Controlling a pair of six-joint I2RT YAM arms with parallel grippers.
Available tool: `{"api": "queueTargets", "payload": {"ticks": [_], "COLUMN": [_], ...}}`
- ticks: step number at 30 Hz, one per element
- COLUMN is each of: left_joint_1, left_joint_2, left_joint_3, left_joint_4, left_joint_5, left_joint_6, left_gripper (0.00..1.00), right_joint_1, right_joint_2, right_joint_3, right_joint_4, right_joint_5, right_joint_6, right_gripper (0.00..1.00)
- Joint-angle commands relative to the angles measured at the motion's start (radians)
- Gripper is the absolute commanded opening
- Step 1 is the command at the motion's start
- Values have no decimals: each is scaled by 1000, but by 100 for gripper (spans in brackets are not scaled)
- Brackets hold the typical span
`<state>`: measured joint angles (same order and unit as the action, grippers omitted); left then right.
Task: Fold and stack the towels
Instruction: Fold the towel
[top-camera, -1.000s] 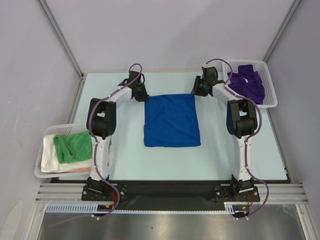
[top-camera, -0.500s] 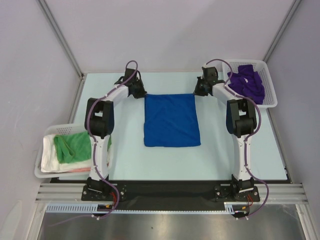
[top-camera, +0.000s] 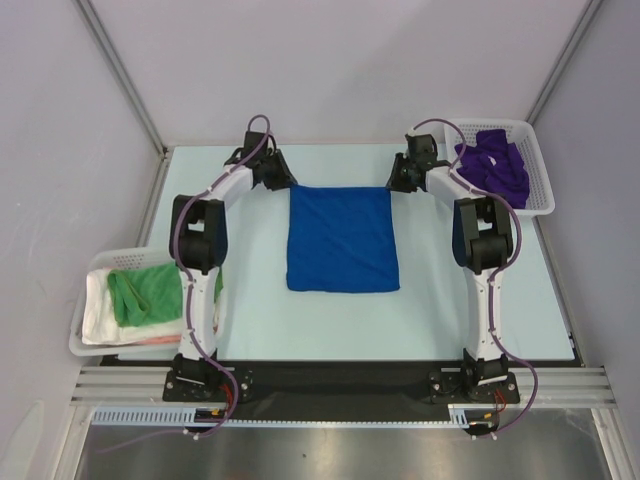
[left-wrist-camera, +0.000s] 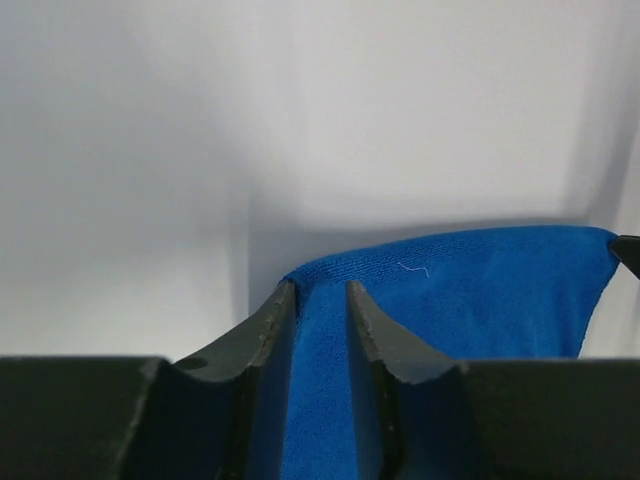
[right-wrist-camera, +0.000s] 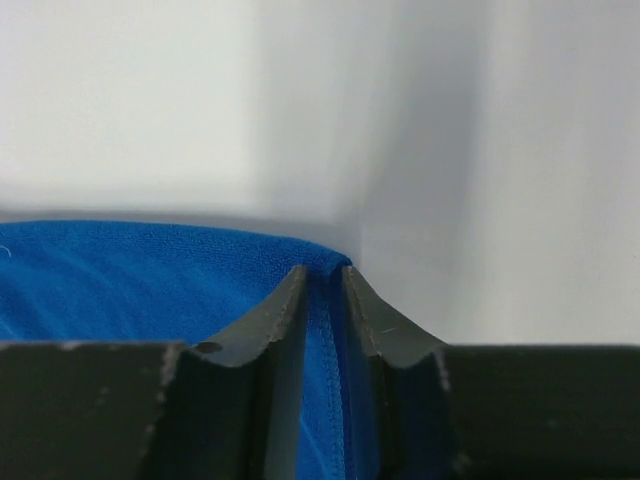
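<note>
the soft royal blue cloth towel (top-camera: 343, 240) lies flat in the middle of the pale table (top-camera: 260, 320), its far edge toward the back wall. the left gripper (left-wrist-camera: 322, 300) pinches the towel's far left corner between its dark fingers (left-wrist-camera: 262, 330). the right gripper (right-wrist-camera: 321, 285) pinches the far right corner, with cloth squeezed in its narrow gap. a purple crumpled towel (top-camera: 492, 163) sits in the white plastic mesh basket (top-camera: 540, 170) at the far right corner. a green bunched towel (top-camera: 145, 292) lies on a white towel (top-camera: 98, 312) in another white basket (top-camera: 84, 345) at the left edge.
</note>
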<state>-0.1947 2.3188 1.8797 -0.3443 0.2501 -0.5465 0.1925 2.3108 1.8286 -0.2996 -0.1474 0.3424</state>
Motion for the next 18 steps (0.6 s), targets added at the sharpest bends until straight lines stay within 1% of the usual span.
{"api": "queueTargets", "payload": {"ticks": [1,5,7,8,9,11,13,18], "left_joint_1": [9,9,9,9,11,9,9,9], "left_joint_2": [13,30,40,50,50,47,53,73], "left_joint_3": [39,64,93,104,104,96,99,104], "left_joint_4": [21,-21,-42,-70,-73,-71,-74,-48], "left_joint_5": [6,-41,-52,-73,-83,-94,-91,-58], "left_joint_6": [20,36,46,51,56,57,65,65], "left_gripper": [33,37,39,41,41,46,48,50], "right_joint_1": [-2,-2,-2,-2,-1,1,2,7], "right_joint_2": [18,32,36,39,39,45,52,59], "right_joint_3": [52,77,83,83,81,86,89,93], "right_joint_4": [27,13,11,14,19,19,16,17], "right_joint_5": [0,12,8,5,2,-4,-4,-4], "right_joint_6": [-5,-17,-19,-19,-17,-17,-16,-14], "right_gripper": [30,39,40,40,40,40,39,37]}}
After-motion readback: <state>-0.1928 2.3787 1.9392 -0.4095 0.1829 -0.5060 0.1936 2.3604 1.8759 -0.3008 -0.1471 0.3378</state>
